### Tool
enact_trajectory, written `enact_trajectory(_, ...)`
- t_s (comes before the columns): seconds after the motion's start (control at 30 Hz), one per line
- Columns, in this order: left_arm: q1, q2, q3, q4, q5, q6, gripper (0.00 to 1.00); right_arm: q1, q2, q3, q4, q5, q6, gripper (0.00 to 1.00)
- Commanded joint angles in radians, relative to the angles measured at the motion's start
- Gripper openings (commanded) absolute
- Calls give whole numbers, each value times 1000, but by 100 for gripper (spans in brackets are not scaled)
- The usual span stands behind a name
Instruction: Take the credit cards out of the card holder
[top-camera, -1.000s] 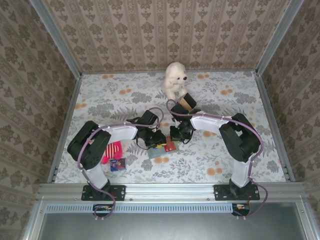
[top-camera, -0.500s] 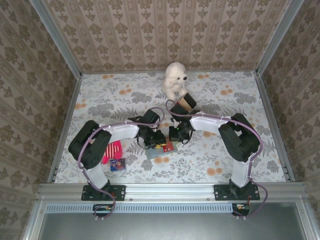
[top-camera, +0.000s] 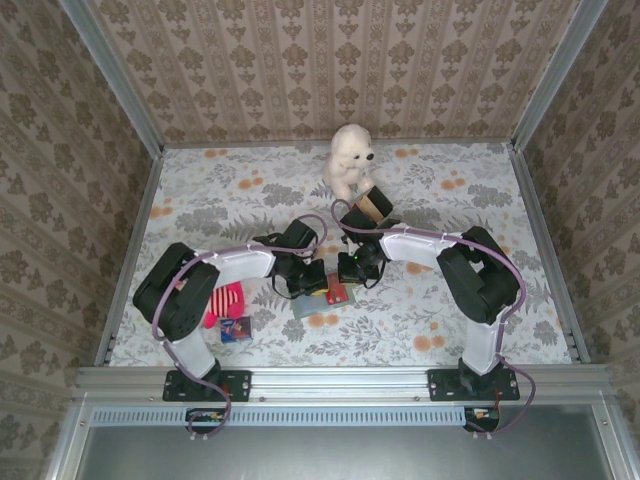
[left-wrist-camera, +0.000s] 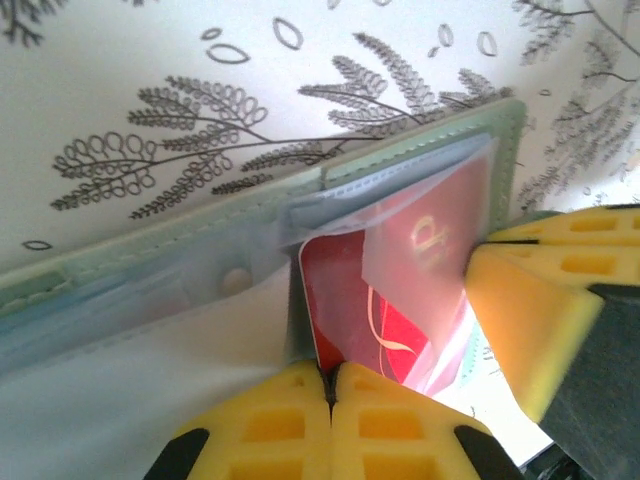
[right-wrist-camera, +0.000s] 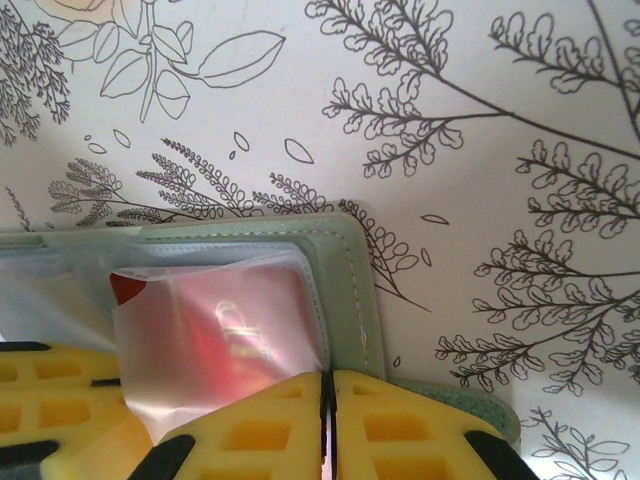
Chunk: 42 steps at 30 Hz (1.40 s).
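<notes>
Bench (top-camera: 200, 205), floral cloth, patterned walls on three sides. Overhead we log both arms bent inward, wrists meeting near mid-bench. A white plush toy (top-camera: 350, 158) sits at the far side, with a striped box (top-camera: 373, 204) just in front of it. By the left arm's base lie a pink object (top-camera: 229, 299) and a small dark blue packet (top-camera: 236, 328), well apart from the wrists.

The card holder (top-camera: 310, 306) lies open and flat on the bench between the two wrists. Overhead it is partly covered by them, and we cannot read pocket detail there. The wrist views supply it: sage-green stitched rim, pale lining, and a clear sleeve (right-wrist-camera: 235, 330) over a red card (left-wrist-camera: 350, 290) that sits partway in its pocket.

Left end effector (left-wrist-camera: 328, 388): yellow fingers pressed together, the red card's lower corner running into their seam; pinching it, as far as we can see. Right end effector (right-wrist-camera: 327, 395): fingers slightly apart on the card holder's inner edge beside the sleeve. Each wrist view catches a yellow finger of the other arm at its margin, cut off. Pale glare below the red card is too blurred for us to tell whether it is another card.
</notes>
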Motion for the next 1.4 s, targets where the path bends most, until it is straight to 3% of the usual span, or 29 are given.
enact_trajectory(0.0, -1, -48, -17, 65, 23, 36, 0, 21, 51, -30, -2, -30, 7, 11)
enact_trajectory(1.07, 49, -199, -137, -43, -9, 70, 0, 21, 57, 2, -37, 1, 1, 16)
enact_trajectory(1.37, 58, -262, -199, -56, -34, 62, 0, 21, -30, 12, -20, -23, -3, 20)
